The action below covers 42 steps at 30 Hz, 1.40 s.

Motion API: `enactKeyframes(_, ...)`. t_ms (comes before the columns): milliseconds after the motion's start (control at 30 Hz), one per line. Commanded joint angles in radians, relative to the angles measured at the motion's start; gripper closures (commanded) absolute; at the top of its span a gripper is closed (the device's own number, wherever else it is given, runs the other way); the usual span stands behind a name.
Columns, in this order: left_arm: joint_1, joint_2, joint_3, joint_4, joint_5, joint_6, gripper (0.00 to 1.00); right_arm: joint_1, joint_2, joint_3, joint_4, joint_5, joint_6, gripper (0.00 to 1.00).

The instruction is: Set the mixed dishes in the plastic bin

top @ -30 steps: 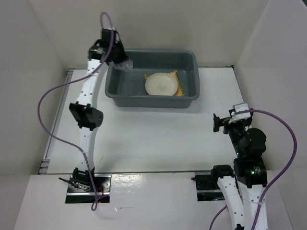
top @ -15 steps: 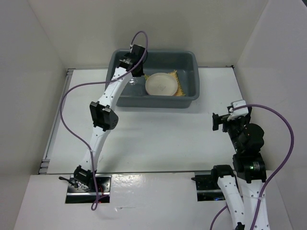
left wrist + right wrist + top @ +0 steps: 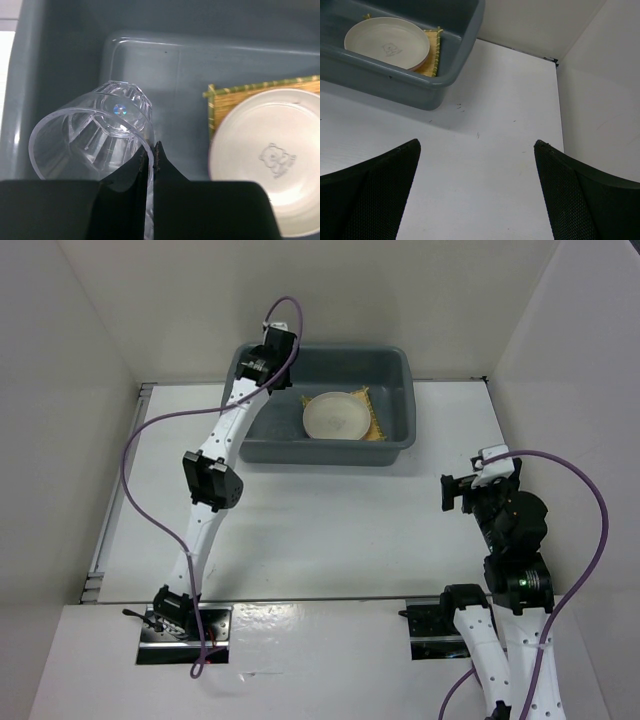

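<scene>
Left end effector (image 3: 151,152) clamps the glass (image 3: 95,130) by its rim wall, tipped sideways over the bin (image 3: 55,60) floor. The plate (image 3: 265,165) and mat (image 3: 235,95) lie to its right. I judge the glass light, rigid, slick and breakable, so release it low. Right end effector (image 3: 476,150) gapes empty.

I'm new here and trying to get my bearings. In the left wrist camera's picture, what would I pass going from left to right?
Left wall of the dark grey plastic bin → small clear glass → round cream plate. The square yellow woven mat lies under the plate and overlaps it, so it has no clear place in the order.
</scene>
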Motion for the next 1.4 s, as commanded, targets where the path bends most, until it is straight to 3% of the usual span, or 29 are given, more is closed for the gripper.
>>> enactKeyframes(0, 0.055, -0.044, -0.035, 0.062, -0.008, 0.062, 1.00, 0.009, 0.016, 0.000, 0.026, 0.009, -0.006, 0.01)
enactKeyframes(500, 0.084, 0.123, -0.044, -0.004, 0.109, 0.096, 0.97, 0.009, 0.054, 0.000, 0.026, 0.018, -0.006, 0.01)
enactKeyframes(600, 0.084, 0.124, -0.044, -0.013, 0.121, 0.096, 0.87, 0.009, 0.054, 0.000, 0.026, 0.027, -0.006, 0.01)
enactKeyframes(767, 0.084, 0.073, -0.003, -0.074, 0.072, 0.052, 0.31, -0.004, 0.063, -0.009, 0.026, 0.036, -0.006, 0.01)
enactKeyframes(867, 0.070, 0.003, 0.011, -0.088, 0.000, 0.000, 0.19, -0.004, 0.063, -0.009, 0.026, 0.036, -0.006, 0.01)
enactKeyframes(1167, 0.040, -0.313, 0.040, -0.272, -0.083, -0.197, 0.14, -0.013, 0.086, 0.003, 0.015, 0.003, -0.044, 0.01)
enactKeyframes(1333, -0.022, -0.476, -0.145, -0.321, -0.075, -0.185, 0.14, -0.013, 0.036, 0.026, -0.041, -0.079, -0.098, 0.01)
enactKeyframes(1367, -0.035, -0.549, -0.332, -0.290, -0.075, -0.166, 0.14, -0.013, 0.013, 0.037, -0.054, -0.109, -0.110, 0.01)
